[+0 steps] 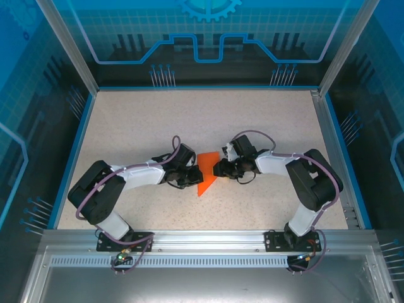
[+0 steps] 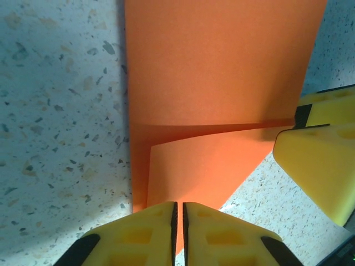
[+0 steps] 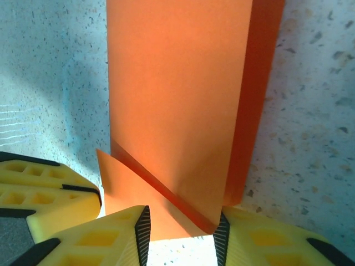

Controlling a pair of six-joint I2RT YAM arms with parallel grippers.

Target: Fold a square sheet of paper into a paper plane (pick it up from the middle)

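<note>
Step in hand: you are partway through the folding. The square sheet of paper (image 1: 206,175) has one flap turned over itself and no dart shape yet.
Paper: it sits mid-bench (image 1: 202,120), right between the two arms. Going by the shadow beside it, part of it seems raised off the surface.
Left gripper (image 2: 179,213): narrow, over the folded flap, with a sliver of orange showing between its pads.
Right gripper (image 3: 182,221): the jaws stand partway apart with the folded corner lying between them. You cannot tell from here whether either pad presses on the paper.
Next move: you will likely want to line up the flap's edges and set the crease. Use the left gripper as your anchor while the right side works the fold.
Care: the sheet looks thin, so a sideways tug could buckle it or skew the crease.
Writing: no brand or label can be read. The blue wall panels (image 1: 208,38) carry line patterns and a gear emblem, but no words.
</note>
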